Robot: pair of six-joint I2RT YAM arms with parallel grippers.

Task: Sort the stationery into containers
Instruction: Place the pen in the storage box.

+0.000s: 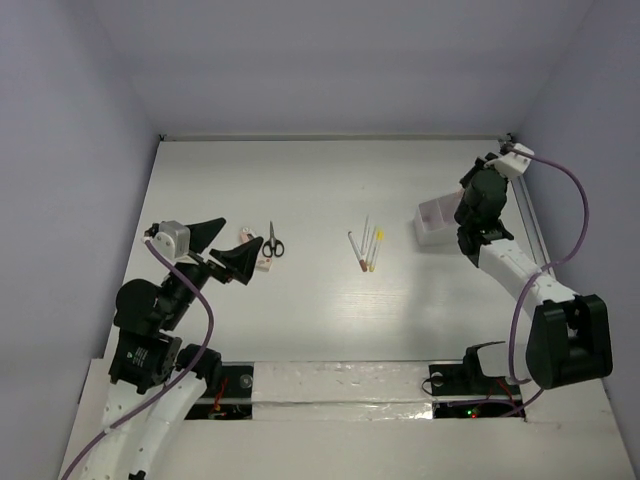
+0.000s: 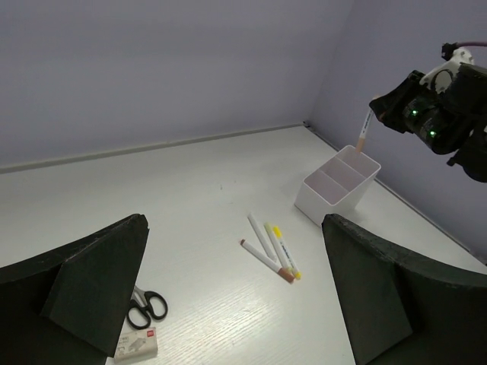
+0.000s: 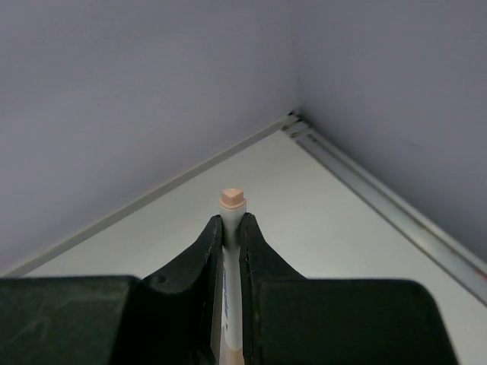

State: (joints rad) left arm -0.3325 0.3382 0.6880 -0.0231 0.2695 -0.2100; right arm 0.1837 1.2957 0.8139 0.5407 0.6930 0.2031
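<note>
Four pens (image 1: 366, 248) lie side by side in the middle of the bench (image 1: 320, 320), well apart from the box (image 1: 432, 238) at the far right. The right tool (image 3: 232, 228) is clenched on a fifth pen (image 3: 231, 199), holding it upright, peach end down, just above the box. The left tool (image 1: 226, 250) hangs released near the scissors (image 2: 146, 306) and the block (image 2: 137, 344).

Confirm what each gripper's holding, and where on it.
Right gripper pinches a white pen on its barrel, just behind the orange-capped end. Left gripper is open, holding nothing.
</note>
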